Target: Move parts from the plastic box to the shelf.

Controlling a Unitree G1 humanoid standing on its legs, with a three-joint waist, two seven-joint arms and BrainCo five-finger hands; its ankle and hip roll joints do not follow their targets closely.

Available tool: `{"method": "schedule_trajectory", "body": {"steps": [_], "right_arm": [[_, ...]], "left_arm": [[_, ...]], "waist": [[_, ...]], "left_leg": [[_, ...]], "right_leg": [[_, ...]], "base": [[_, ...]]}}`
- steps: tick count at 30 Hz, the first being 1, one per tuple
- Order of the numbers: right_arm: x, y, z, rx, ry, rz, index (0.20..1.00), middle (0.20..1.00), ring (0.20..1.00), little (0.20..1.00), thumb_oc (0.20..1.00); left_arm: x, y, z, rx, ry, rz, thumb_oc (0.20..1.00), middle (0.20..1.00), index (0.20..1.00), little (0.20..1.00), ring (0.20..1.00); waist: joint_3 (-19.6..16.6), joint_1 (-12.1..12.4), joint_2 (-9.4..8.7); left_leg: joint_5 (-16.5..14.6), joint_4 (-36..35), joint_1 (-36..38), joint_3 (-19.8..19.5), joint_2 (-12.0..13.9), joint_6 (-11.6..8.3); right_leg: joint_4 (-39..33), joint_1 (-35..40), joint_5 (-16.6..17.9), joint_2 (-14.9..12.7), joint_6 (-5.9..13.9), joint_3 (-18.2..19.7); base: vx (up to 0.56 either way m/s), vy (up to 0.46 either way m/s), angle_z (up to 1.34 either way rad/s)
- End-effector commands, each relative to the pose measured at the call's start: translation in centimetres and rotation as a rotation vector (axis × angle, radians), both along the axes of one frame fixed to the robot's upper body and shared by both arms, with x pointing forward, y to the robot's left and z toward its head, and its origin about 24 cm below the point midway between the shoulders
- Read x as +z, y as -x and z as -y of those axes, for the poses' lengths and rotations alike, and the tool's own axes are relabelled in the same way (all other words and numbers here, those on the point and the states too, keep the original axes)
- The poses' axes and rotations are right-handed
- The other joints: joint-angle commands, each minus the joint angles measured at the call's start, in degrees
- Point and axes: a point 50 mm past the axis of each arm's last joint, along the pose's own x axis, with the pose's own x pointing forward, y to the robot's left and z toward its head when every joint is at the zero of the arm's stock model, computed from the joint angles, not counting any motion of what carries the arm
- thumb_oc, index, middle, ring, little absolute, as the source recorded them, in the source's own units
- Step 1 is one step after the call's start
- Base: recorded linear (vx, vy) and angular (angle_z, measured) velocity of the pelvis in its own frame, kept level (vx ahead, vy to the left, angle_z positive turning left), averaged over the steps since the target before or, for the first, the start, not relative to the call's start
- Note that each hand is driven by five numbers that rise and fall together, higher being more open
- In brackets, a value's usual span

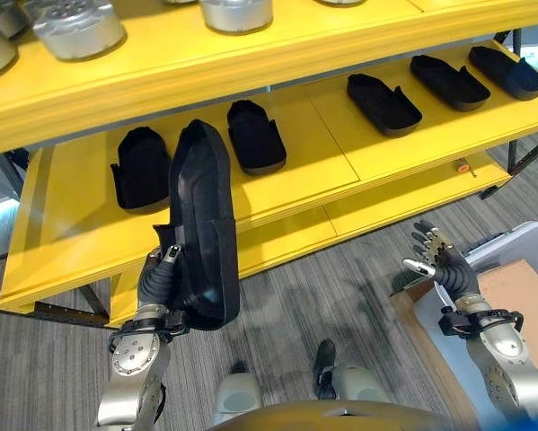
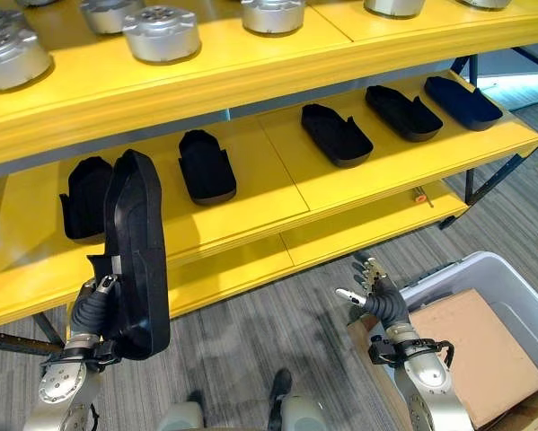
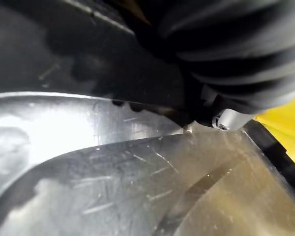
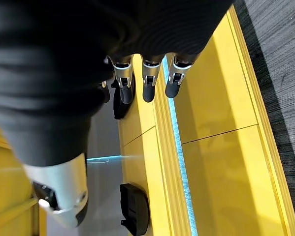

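Long black part [image 1: 201, 224] upright before yellow shelf [image 1: 277, 193]

Even, bright overhead light falls on the yellow shelf [image 1: 277, 193], whose upper board casts a soft shadow band along the back of the middle level. Glare whitens the scratched black part [image 3: 137, 187] in the left wrist view, taken very close and soft in focus. A thin cyan strip [image 4: 179, 162] of brightly lit floor shows past the shelf edge.
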Motion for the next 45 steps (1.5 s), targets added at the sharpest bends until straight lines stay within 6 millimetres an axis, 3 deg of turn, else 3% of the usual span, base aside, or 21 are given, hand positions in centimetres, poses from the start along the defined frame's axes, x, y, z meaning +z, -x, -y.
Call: {"method": "schedule_trajectory", "body": {"steps": [1,2,4,5,6,9,10,11,13,15,17,21,22,24,27,29,31,33,41,45], "right_arm": [[1.2,0.7,0.6,-0.043,-0.011,0.068,1.0,1.0,1.0,1.0,1.0],[1.4,0.7,1.1,-0.058,0.003,0.072,1.0,1.0,1.0,1.0,1.0],[1.4,0.9,1.3,-0.064,0.005,0.072,1.0,1.0,1.0,1.0,1.0],[1.4,0.9,1.3,-0.065,0.005,0.072,1.0,1.0,1.0,1.0,1.0],[1.4,1.0,1.2,-0.075,-0.008,0.076,1.0,1.0,1.0,1.0,1.0],[1.5,0.6,0.0,-0.036,-0.045,0.095,1.0,1.0,1.0,1.0,1.0],[1.5,0.6,0.0,-0.036,-0.046,0.096,1.0,1.0,1.0,1.0,1.0],[1.5,0.4,-0.6,-0.018,-0.063,0.101,1.0,1.0,1.0,1.0,1.0],[1.4,0.5,-0.8,-0.014,-0.072,0.098,1.0,1.0,1.0,1.0,1.0],[1.0,0.6,-1.2,-0.008,-0.09,0.087,1.0,1.0,1.0,1.0,1.0],[0.6,0.3,-2.0,0.007,-0.11,0.076,1.0,1.0,1.0,1.0,1.0],[0.6,-0.2,-2.7,0.043,-0.112,0.079,1.0,1.0,1.0,1.0,1.0],[0.6,-0.3,-2.7,0.047,-0.112,0.078,1.0,1.0,1.0,1.0,1.0],[0.7,-0.3,-2.5,0.057,-0.102,0.076,1.0,1.0,1.0,1.0,1.0],[0.7,-0.5,-2.5,0.069,-0.087,0.073,1.0,1.0,1.0,1.0,1.0],[0.9,-0.4,-2.5,0.073,-0.089,0.078,1.0,1.0,1.0,1.0,1.0],[0.8,-0.2,-2.4,0.069,-0.079,0.074,1.0,1.0,1.0,1.0,1.0],[0.9,-0.2,-2.1,0.065,-0.072,0.075,1.0,1.0,1.0,1.0,1.0],[0.5,0.8,-1.1,0.041,-0.057,0.042,1.0,1.0,1.0,1.0,1.0],[0.5,0.8,-0.8,0.038,-0.048,0.038,1.0,1.0,1.0,1.0,1.0]], "left_arm": [[3.4,-0.2,-0.6,0.009,-0.022,0.177,0.2,0.2,0.2,0.2,0.2],[3.5,-0.5,-0.5,-0.002,-0.027,0.184,0.2,0.2,0.2,0.2,0.2],[3.7,-0.7,-0.4,-0.013,-0.031,0.188,0.2,0.2,0.2,0.2,0.2],[3.7,-0.7,-0.4,-0.013,-0.031,0.189,0.2,0.2,0.2,0.2,0.2],[3.8,-0.8,-0.5,-0.027,-0.043,0.194,0.2,0.2,0.2,0.2,0.2],[4.4,-0.9,-0.8,-0.042,-0.084,0.202,0.2,0.2,0.2,0.2,0.2],[4.4,-1.0,-0.8,-0.042,-0.084,0.202,0.2,0.2,0.2,0.2,0.2],[4.6,-1.0,-0.9,-0.044,-0.099,0.206,0.2,0.2,0.2,0.2,0.2],[4.6,-1.0,-1.0,-0.042,-0.106,0.205,0.2,0.2,0.2,0.2,0.2],[4.9,-1.0,-1.3,-0.037,-0.131,0.207,0.2,0.2,0.2,0.2,0.2],[5.3,-1.2,-1.6,-0.02,-0.162,0.218,0.2,0.2,0.2,0.2,0.2],[5.5,-1.2,-1.7,-0.011,-0.17,0.23,0.2,0.2,0.2,0.2,0.2],[5.5,-1.3,-1.6,-0.016,-0.166,0.229,0.2,0.2,0.2,0.2,0.2],[5.1,-1.2,-1.4,-0.022,-0.149,0.22,0.2,0.2,0.2,0.2,0.2],[4.6,-1.0,-1.1,-0.025,-0.127,0.201,0.2,0.2,0.2,0.2,0.2],[4.4,-1.0,-0.9,-0.028,-0.115,0.198,0.2,0.2,0.2,0.2,0.2],[4.1,-1.0,-0.6,-0.034,-0.107,0.19,0.2,0.2,0.2,0.2,0.2],[4.2,-1.0,-0.5,-0.033,-0.099,0.199,0.2,0.2,0.2,0.2,0.2],[3.6,-0.7,-0.2,-0.056,-0.085,0.171,0.2,0.2,0.2,0.2,0.2],[3.9,-0.8,-0.1,-0.057,-0.075,0.188,0.2,0.2,0.2,0.2,0.2]], "waist": [[-3.1,-1.2,1.19],[-2.9,-1.1,2.42],[-3.3,-1.4,2.86],[-3.3,-1.4,2.78],[-2.8,-1.3,2.37],[-2.4,-0.2,1.0],[-2.6,-0.3,0.89],[-2.5,0.3,0.38],[-2.8,0.4,-0.05],[-2.9,0.7,-0.64],[-2.6,0.8,-0.22],[-1.9,1.1,0.91],[-2.1,0.5,1.16],[-1.8,0.0,1.55],[-1.2,-0.7,1.42],[-1.0,-1.1,0.88],[-1.4,-1.2,0.21],[-2.0,-0.5,-0.03],[-3.8,-1.4,-0.02],[-2.9,-1.2,0.16]], "left_leg": [[14.0,-8.9,0.2,1.4,2.5,-0.83],[13.2,-9.4,1.3,-0.5,2.2,-2.41],[8.7,-8.1,-0.1,0.5,0.6,-2.49],[8.4,-7.7,-0.3,0.4,0.5,-2.42],[3.6,-4.6,-0.8,0.4,-1.8,-2.09],[-1.9,0.6,-2.8,-0.6,-7.4,-1.02],[-1.7,0.6,-3.2,-0.7,-7.6,-0.88],[-3.5,2.1,-4.5,-1.0,-10.1,0.1],[-4.2,3.0,-5.3,-1.1,-11.5,0.76],[-5.6,3.6,-6.2,-1.3,-14.0,2.27],[-6.4,2.5,-5.3,-0.9,-16.5,4.64],[-6.0,-0.7,-2.6,0.6,-17.2,6.36],[-5.4,-2.6,-1.6,0.5,-17.3,6.58],[-5.4,-4.3,0.5,0.9,-17.5,6.84],[-5.7,-6.0,3.0,1.3,-17.9,6.69],[-6.0,-4.8,2.7,0.7,-18.0,6.34],[-6.3,-4.7,2.9,1.2,-17.9,5.99],[-6.3,-4.1,2.8,2.0,-17.1,5.22],[-5.2,-5.1,4.3,2.3,-13.6,2.56],[-3.5,0.2,1.9,1.7,-12.7,1.04]], "right_leg": [[2.5,2.6,-4.2,-4.8,7.28,2.7],[5.2,2.0,-4.5,-6.9,8.58,3.4],[5.3,2.9,-4.1,-8.4,9.38,3.3],[5.3,3.0,-4.1,-8.6,9.47,3.3],[5.2,5.0,-3.4,-10.9,10.38,3.2],[2.1,8.4,1.3,-15.0,12.63,2.8],[1.8,8.3,1.6,-15.2,12.69,2.7],[0.4,8.9,4.5,-17.1,13.33,2.6],[0.2,8.9,6.2,-18.3,13.83,2.5],[0.3,8.6,10.1,-20.3,14.26,2.6],[3.6,6.2,14.0,-21.7,13.0,3.9],[9.1,3.0,10.0,-18.5,11.45,2.8],[8.8,1.5,6.8,-14.7,10.38,3.6],[8.2,-1.2,3.2,-9.8,9.5,4.0],[2.4,-3.4,3.0,-5.9,9.13,2.3],[1.3,-2.4,3.0,-6.3,9.99,4.5],[-1.6,0.2,2.7,-4.2,9.59,7.5],[-3.0,1.3,3.0,-4.5,9.76,6.0],[-5.1,4.4,0.6,-1.9,8.26,5.1],[-4.8,4.8,-0.7,-1.3,6.97,4.5]], "base": [[0.07,0.364,1.02],[0.09,0.342,0.69],[0.08,0.308,0.22],[0.1,0.304,0.33],[0.15,0.374,0.58],[0.13,0.393,0.6],[0.1,0.361,0.25],[0.06,0.307,0.2],[0.05,0.262,0.15],[0.05,0.277,0.22],[0.06,0.458,0.24],[0.04,0.267,-0.12],[0.1,0.239,-0.38],[0.1,0.154,-0.49],[0.1,0.03,-0.13],[0.09,-0.052,-0.09],[0.11,-0.106,0.4],[0.1,-0.132,0.38],[0.1,-0.159,0.0],[0.01,-0.137,0.08]]}}
